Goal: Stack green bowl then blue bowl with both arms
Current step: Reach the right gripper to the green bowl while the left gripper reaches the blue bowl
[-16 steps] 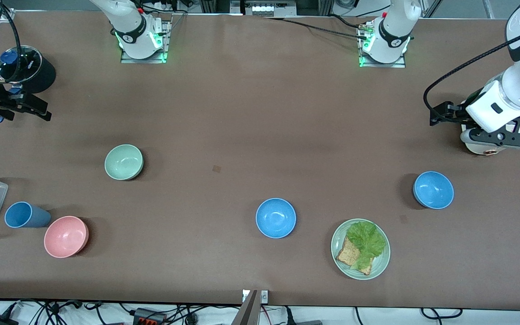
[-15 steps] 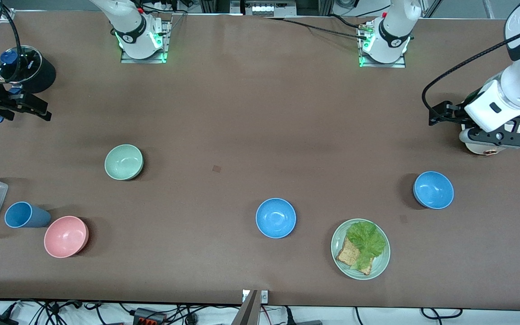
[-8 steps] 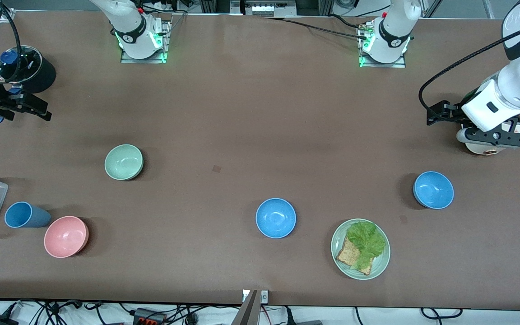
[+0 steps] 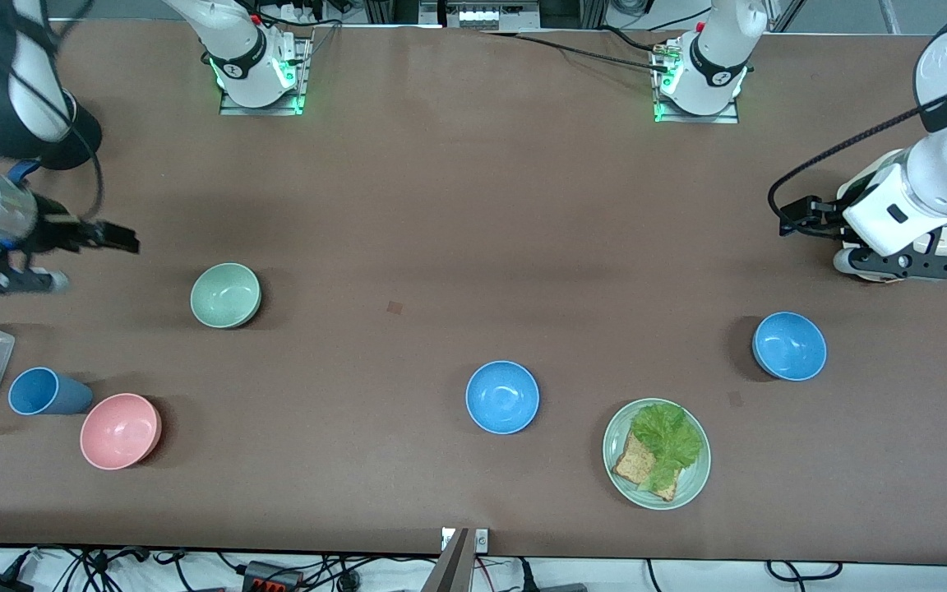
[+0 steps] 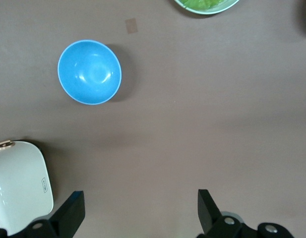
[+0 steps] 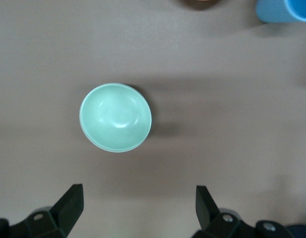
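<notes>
**Both grippers open and empty, bowls not yet touched**

Your right gripper (image 6: pixel 134 210) hangs with its fingers spread wide and nothing between them, over bare table at the right arm's end, just beside the green bowl (image 4: pixel 226 295); in the right wrist view that bowl (image 6: pixel 116 117) sits upright and empty, a little off the midline between the fingers; bring the wrist across until one finger is over the rim wall and the other inside the hollow, then descend straight, since a pinch on the thin rim looks the surest hold for a round bowl; a slanted approach would likely nudge it across the smooth mat

Your left gripper (image 5: pixel 138 210) is likewise wide open and holds nothing; it hovers over the table at the left arm's end, above a white container (image 5: pixel 20 184); the blue bowl (image 4: pixel 789 346) nearest it lies nearer the front camera than that container, upright and well apart from the fingers; a second blue bowl (image 4: pixel 502 397) rests toward the middle, beside the plate of lettuce and toast (image 4: pixel 615 460); take the near one, I would judge, as the shorter reach

Keep clear of the blue cup (image 4: pixel 43 391) and the pink bowl (image 4: pixel 120 431); place green first, then lower blue squarely into it
</notes>
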Robot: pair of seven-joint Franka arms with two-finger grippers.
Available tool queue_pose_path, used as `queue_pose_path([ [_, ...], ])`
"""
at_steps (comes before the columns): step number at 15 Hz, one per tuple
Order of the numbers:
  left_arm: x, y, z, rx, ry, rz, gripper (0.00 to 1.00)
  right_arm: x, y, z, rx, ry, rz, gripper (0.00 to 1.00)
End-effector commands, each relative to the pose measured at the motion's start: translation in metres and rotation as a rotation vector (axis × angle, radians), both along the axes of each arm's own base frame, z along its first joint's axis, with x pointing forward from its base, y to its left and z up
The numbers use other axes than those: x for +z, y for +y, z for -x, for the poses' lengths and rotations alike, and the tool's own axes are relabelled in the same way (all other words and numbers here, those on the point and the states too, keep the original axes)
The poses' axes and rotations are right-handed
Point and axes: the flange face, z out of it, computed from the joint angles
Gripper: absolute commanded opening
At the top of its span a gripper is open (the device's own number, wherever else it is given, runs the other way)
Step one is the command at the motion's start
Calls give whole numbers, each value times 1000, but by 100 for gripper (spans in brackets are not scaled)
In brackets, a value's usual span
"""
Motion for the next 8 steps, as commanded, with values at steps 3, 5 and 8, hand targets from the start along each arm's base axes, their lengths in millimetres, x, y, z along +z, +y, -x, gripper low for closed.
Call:
queue_pose_path([
  [3, -60, 13, -27, 68, 49, -5, 100, -125, 3, -21, 4, 78, 13, 100],
  [5, -73, 47, -35, 111, 26, -1, 100, -165, 2, -14, 2, 101, 13, 100],
  [8, -113, 67, -54, 104, -24, 2, 100, -190, 4, -4, 3, 135, 12, 92],
])
